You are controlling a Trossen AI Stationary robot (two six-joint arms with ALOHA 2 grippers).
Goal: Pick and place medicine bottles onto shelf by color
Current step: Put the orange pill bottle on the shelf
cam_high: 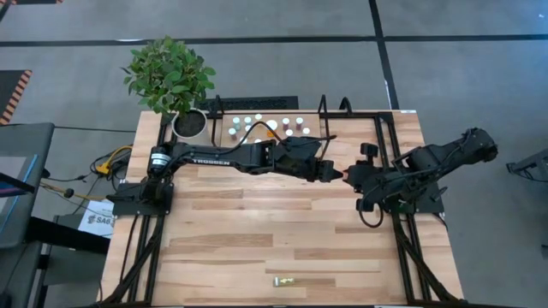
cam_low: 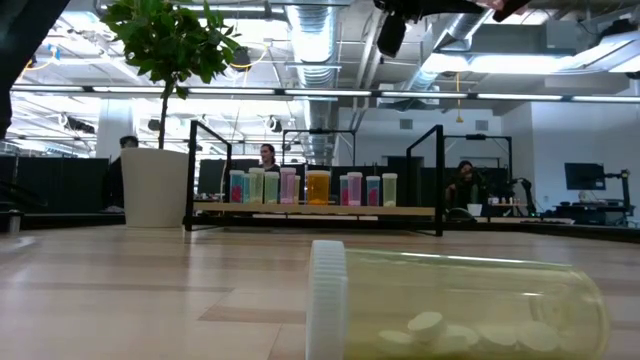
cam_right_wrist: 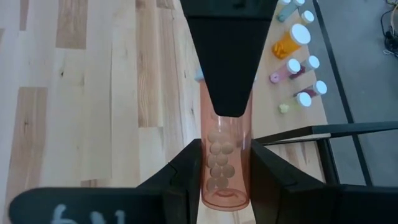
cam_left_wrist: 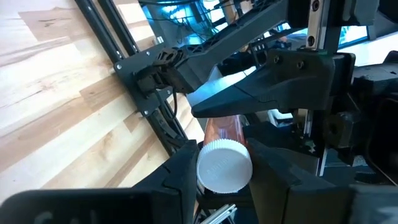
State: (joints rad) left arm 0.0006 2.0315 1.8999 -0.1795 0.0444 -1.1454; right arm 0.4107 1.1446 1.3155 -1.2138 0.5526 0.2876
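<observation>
A red-orange see-through bottle [cam_right_wrist: 226, 155] with a white cap [cam_left_wrist: 224, 165] and round pills inside hangs between my two grippers over the table's middle right. My left gripper [cam_high: 334, 172] is shut on its cap end. My right gripper [cam_high: 350, 176] is shut on its bottom end. The shelf [cam_high: 224, 130] stands at the far edge and carries several white-capped bottles [cam_high: 270, 126]. They show as a row in the low view [cam_low: 310, 187]. A yellow bottle [cam_high: 284, 281] lies on its side near the near edge, close in the low view [cam_low: 450, 305]. My left gripper pinches the white cap [cam_left_wrist: 205, 168] between its two fingers, which come level from the table's left and lie along the bottle. The bottle lies level, clear of the table. My right gripper pinches the body near the bottom end [cam_right_wrist: 208, 186] between its two fingers, slanting steeply down from the table's right. One left finger [cam_right_wrist: 227, 62] covers the cap end in this view.
A potted plant [cam_high: 190, 122] stands at the far left corner beside the shelf. Black frame tubes [cam_high: 402, 231] run along the table's left and right sides. Bare planks [cam_high: 257, 231] lie between the arms and the yellow bottle. People sit in the room behind.
</observation>
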